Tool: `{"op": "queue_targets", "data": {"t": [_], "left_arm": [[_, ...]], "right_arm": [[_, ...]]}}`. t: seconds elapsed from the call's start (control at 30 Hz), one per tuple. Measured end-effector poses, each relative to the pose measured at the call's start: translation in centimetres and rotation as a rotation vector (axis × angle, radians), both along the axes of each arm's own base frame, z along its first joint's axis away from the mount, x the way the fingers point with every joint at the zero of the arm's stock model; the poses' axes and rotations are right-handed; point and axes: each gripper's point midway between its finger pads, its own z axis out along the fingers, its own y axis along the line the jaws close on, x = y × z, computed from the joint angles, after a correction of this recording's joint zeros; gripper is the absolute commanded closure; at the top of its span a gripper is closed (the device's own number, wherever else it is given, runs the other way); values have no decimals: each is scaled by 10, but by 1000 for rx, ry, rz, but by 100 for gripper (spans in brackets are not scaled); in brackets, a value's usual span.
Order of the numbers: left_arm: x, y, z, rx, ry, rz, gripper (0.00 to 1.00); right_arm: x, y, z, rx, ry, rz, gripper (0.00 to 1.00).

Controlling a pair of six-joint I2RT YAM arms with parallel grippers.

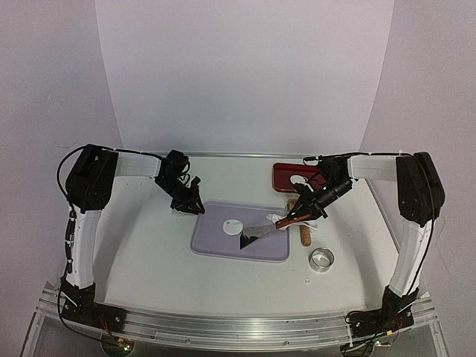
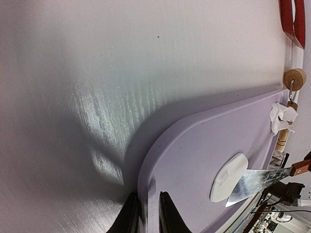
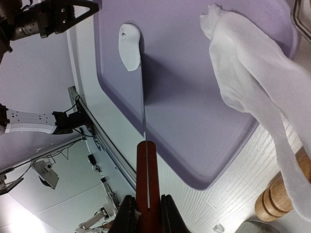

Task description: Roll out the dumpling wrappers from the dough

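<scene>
A round white dumpling wrapper (image 1: 233,226) (image 2: 228,177) (image 3: 129,46) lies flat on the purple board (image 1: 216,245) (image 2: 194,160). My right gripper (image 1: 301,216) (image 3: 147,213) is shut on the red-brown handle (image 3: 146,184) of a metal scraper. The scraper's blade (image 1: 256,234) (image 2: 257,180) touches the wrapper's near edge. My left gripper (image 1: 195,208) (image 2: 149,213) is shut on the board's far left corner, one finger inside the rim and one outside. Crumpled tissue (image 1: 316,212) (image 3: 257,82) (image 2: 282,116) hangs over the board's right end.
A red plate (image 1: 282,177) at the back right holds another white disc (image 1: 303,179). The wooden roller (image 1: 304,236) (image 3: 277,199) lies just off the board's right edge. A metal ring cutter (image 1: 321,259) stands on the table in front of it.
</scene>
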Motion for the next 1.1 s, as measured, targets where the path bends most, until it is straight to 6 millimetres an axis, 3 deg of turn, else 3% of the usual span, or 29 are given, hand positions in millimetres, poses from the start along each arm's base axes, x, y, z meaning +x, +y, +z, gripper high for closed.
{"op": "queue_targets", "data": {"t": [0.57, 0.77, 1.1], "left_arm": [[2, -1, -1, 7, 4, -23, 87], [2, -2, -1, 10, 8, -26, 88], [2, -1, -1, 12, 10, -27, 87]], "right_arm": [[41, 25, -15, 90, -39, -39, 100], [50, 40, -21, 116, -58, -69, 100], [66, 49, -25, 150, -93, -133, 100]]}}
